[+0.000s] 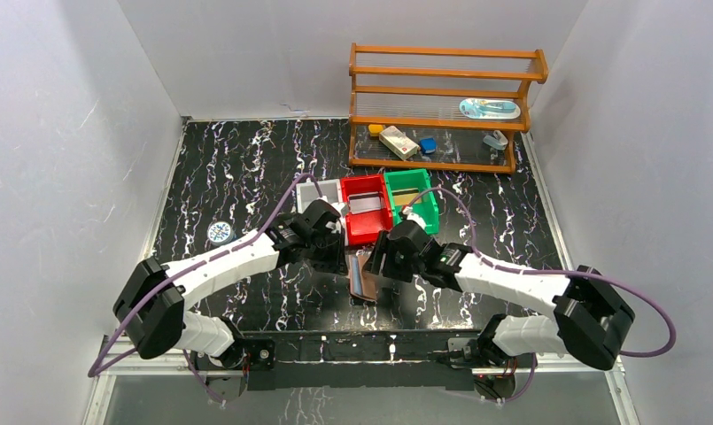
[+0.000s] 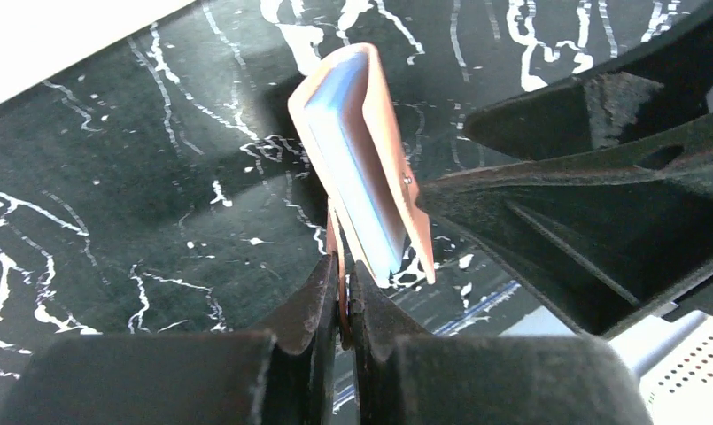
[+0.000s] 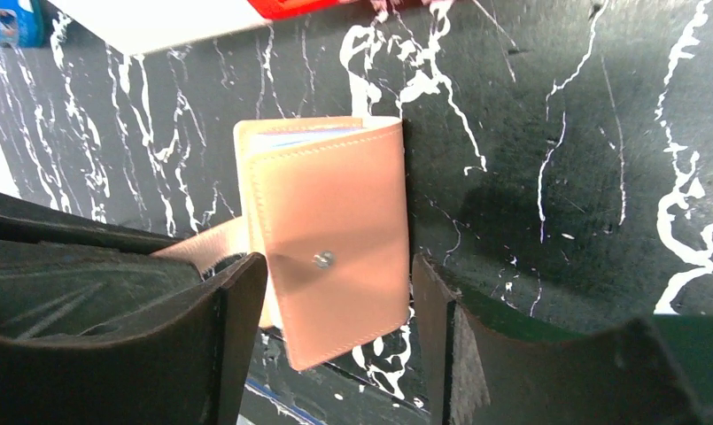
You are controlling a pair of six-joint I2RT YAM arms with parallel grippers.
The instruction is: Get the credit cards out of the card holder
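- Holding the card holder apparently raised off the dark marbled surface, at the middle front between the two arms, near the red bin
- Pinching the strap tab in the left pincer, clamped fully shut on the thin leather, wallet body hanging free beyond the tips
- Straddling the wallet with the right pincer, spread wide, one finger at each side edge and seemingly touching neither; nothing gripped there
- Showing the holder partly open, tan outer face and small metal stud toward the right wrist camera, pale blue lining visible along the open edge
- Seeing no credit cards outside the holder near the pincers; unable to separate lining from card in the blurred blue-white layers of the fold
- Noting a pale flat piece inside the red bin from the top view, too small to call a card or not
- Judging the task as barely begun: holder lifted and secured by its tab, only partly opened, no card visibly drawn out
- Left to do, on this reading: closing the right pincer on one flap, spreading the fold, exposing the pockets, then sliding each card out and setting it down
- Risk worth watching: swing or twist of the wallet on a strap-only grip
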